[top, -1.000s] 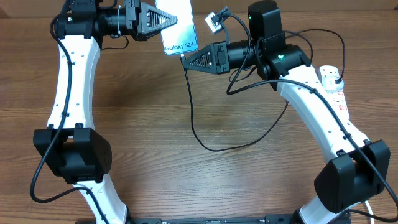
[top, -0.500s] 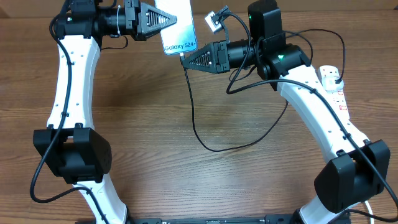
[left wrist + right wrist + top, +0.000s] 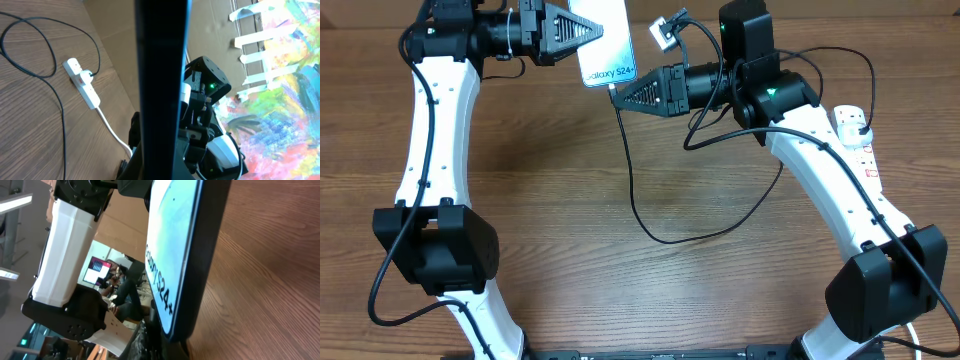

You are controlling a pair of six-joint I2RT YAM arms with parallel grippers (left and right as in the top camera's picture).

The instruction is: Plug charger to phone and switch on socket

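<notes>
Left tool (image 3: 592, 30) pinching phone (image 3: 615, 50) reading "Galaxy S24+", right tool (image 3: 617, 97) pinching charger (image 3: 630, 195)

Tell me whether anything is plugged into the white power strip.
Yes, the charger's plug sits in the socket, near one end of it.

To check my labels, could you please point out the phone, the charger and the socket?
phone (image 3: 610, 45), overhead view, on its screen's middle.
charger (image 3: 670, 241), overhead view, on the bottom of its cable loop.
socket (image 3: 91, 96), left wrist view, on its white body.
</notes>
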